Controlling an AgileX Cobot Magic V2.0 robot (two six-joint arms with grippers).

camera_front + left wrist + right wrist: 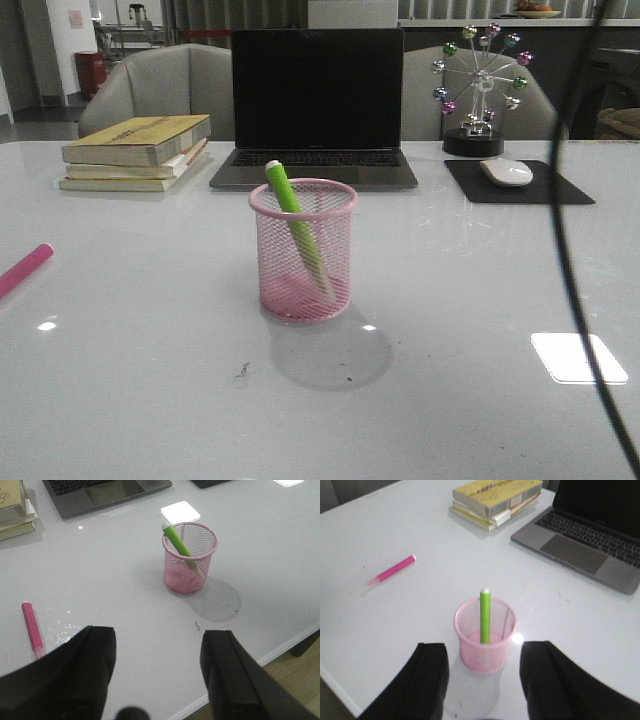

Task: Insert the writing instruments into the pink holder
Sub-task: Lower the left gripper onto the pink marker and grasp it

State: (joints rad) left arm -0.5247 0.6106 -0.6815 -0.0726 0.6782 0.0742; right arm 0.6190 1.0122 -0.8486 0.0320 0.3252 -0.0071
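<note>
You see only the dark inner faces of both grippers, tips cut off by the frame edge: the left gripper (157, 680) and right gripper (482, 680) each stand spread apart, grasping nothing. The lime green marker (296, 225), whitish end up, leans inside the pink holder (303, 262), which stands upright just beyond the right fingers (432, 680). The magenta pink marker (33, 629) lies flat on the table (150, 380), near the left fingers (90, 675) and well apart from the holder.
</note>
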